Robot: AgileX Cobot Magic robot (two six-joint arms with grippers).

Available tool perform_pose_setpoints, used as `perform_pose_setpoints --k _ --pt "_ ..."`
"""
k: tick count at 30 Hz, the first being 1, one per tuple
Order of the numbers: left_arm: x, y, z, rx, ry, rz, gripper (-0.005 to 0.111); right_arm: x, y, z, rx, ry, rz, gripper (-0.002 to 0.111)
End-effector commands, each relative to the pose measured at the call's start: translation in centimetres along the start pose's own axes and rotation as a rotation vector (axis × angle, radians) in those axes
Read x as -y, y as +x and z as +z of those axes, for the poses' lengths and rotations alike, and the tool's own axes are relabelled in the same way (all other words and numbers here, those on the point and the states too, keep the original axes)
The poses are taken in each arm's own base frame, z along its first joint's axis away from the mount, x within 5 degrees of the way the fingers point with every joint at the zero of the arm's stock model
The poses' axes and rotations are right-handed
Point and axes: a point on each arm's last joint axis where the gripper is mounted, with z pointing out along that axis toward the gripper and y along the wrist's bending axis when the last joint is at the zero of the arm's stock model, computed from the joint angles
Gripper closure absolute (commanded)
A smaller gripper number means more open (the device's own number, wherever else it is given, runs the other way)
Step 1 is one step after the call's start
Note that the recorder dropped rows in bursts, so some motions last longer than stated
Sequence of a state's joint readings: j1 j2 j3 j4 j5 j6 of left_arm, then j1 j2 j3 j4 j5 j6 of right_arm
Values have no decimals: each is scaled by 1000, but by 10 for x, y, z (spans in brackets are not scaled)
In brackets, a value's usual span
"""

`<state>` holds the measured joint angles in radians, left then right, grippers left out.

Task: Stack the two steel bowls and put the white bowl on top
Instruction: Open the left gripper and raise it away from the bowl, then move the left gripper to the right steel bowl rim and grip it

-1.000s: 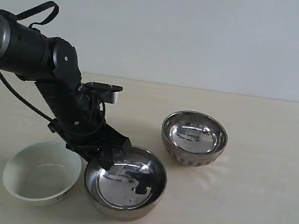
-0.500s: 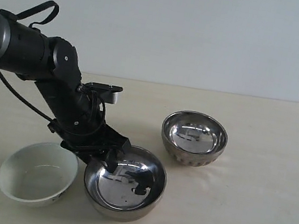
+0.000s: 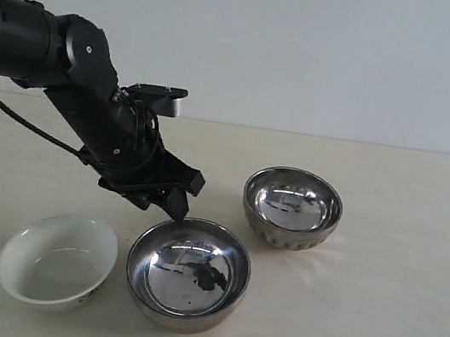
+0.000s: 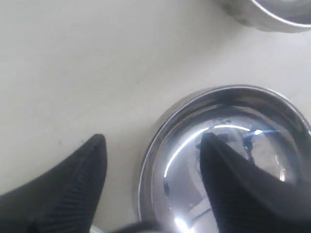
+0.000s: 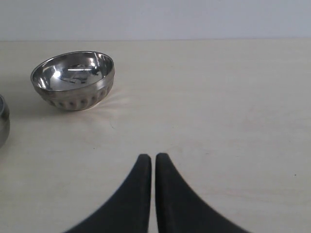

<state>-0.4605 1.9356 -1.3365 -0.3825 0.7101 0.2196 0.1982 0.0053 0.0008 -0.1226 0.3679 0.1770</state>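
Note:
The smooth steel bowl [image 3: 187,275] sits at the front middle of the table, with the white bowl [image 3: 58,260] just to its left and apart from it. The ribbed steel bowl [image 3: 292,207] stands farther back on the right. My left gripper [image 3: 168,207] hangs open just above the smooth bowl's back-left rim, holding nothing. In the left wrist view the left gripper [image 4: 151,141] has one finger over the smooth bowl [image 4: 243,121] and the other over the table. The right gripper [image 5: 153,156] is shut and empty, over bare table, with the ribbed bowl [image 5: 73,77] ahead of it.
The pale wooden table [image 3: 387,334] ends at a plain wall behind. The left arm [image 3: 44,60] reaches in from the upper left. The right arm does not show in the exterior view. An edge of the ribbed bowl [image 4: 272,14] shows in the left wrist view.
The left gripper has risen up and back off the smooth steel bowl's rim. The white bowl slid a little to the left. Both steel bowls stay in place.

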Motion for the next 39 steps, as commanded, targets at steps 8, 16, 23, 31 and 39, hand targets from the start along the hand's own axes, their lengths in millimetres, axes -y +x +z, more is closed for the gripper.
perform_pose_setpoints --k 8,16,23,31,39 --pt "7 -24 -25 153 -4 19 52 1 -1 0 13 9 -4 108" --pt "3 -59 -26 175 13 7 52 1 -1 0 13 9 -4 108" --pt "1 -84 -3 123 37 -2 52 1 -1 0 13 9 -4 108" --pt "-5 -103 49 82 68 5 52 1 -1 0 13 9 -4 108" --pt "35 -107 72 33 117 141 52 1 -1 0 13 9 -4 108"
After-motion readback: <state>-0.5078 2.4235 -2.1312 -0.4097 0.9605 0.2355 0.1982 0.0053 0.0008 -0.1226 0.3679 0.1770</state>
